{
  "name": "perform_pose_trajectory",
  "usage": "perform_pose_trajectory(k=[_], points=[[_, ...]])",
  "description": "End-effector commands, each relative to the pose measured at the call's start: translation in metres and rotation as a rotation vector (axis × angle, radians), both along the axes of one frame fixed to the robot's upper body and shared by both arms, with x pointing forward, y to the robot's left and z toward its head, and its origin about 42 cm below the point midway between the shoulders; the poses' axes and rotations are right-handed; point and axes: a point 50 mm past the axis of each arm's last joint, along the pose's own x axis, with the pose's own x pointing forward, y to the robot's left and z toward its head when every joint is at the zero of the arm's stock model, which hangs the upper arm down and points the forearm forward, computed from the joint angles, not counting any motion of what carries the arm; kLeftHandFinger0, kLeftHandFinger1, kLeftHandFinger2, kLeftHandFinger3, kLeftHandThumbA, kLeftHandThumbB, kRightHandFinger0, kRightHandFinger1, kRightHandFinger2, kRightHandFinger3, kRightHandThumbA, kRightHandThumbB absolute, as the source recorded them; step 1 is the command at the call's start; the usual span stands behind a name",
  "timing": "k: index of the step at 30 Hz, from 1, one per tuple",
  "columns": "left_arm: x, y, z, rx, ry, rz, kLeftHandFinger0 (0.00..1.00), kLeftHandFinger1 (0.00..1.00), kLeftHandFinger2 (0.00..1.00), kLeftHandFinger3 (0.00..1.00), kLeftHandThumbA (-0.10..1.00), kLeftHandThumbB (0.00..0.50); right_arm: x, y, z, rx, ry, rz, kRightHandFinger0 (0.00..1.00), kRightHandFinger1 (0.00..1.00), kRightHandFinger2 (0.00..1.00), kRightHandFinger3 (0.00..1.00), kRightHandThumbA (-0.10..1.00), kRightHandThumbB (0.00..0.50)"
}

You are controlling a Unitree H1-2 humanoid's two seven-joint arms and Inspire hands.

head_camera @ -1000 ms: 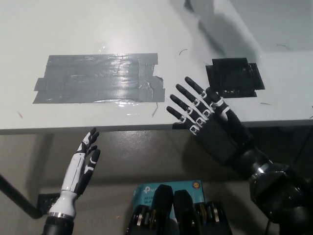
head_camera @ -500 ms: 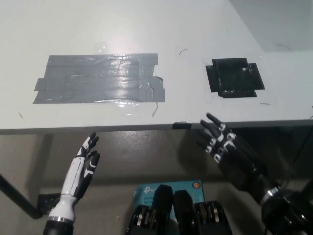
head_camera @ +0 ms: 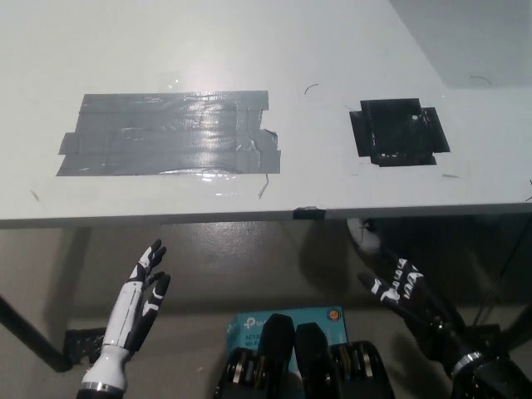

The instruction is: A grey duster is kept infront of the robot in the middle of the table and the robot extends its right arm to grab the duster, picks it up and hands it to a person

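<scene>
A: Nearest, in front of the table edge: black right hand (head_camera: 399,287) low at the right, fingers spread, holding nothing. White left hand (head_camera: 141,295) rests low at the left, fingers apart, also empty.

B: Any duster?

A: None in view, so its look can't be described. The white table (head_camera: 166,41) carries only a grey tape patch (head_camera: 166,133) mid-left and a black tape patch (head_camera: 399,133) to the right, both stuck flat.

B: Neither hand has it?

A: No. No person shows either.

B: Risks?

A: I judge the main one is a reach at nothing: the grey tape sits about where a duster would, and could be mistaken for it. Fingers would scrape flat tape. Also, the right hand sits in front of the near edge; moving it forward too low could knock the table's side.
</scene>
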Motion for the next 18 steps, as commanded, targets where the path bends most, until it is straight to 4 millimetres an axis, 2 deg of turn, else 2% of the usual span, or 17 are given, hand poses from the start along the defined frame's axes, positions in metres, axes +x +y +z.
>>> perform_pose_trajectory(k=[1, 18], points=[[-0.0064, -0.0053, 0.0099, -0.024, -0.074, -0.008, 0.91, 0.99, 1.00, 1.00, 0.98, 0.190, 0.0012, -0.0100, 0.0197, -0.397, -0.489, 0.024, 1.00, 1.00, 1.00, 1.00, 0.92, 0.391], [-0.0099, -0.0034, 0.0066, -0.038, -0.063, 0.002, 0.91, 0.99, 1.00, 1.00, 0.95, 0.194, 0.0016, -0.0067, 0.0225, -0.451, -0.520, 0.040, 1.00, 1.00, 1.00, 1.00, 0.92, 0.403]])
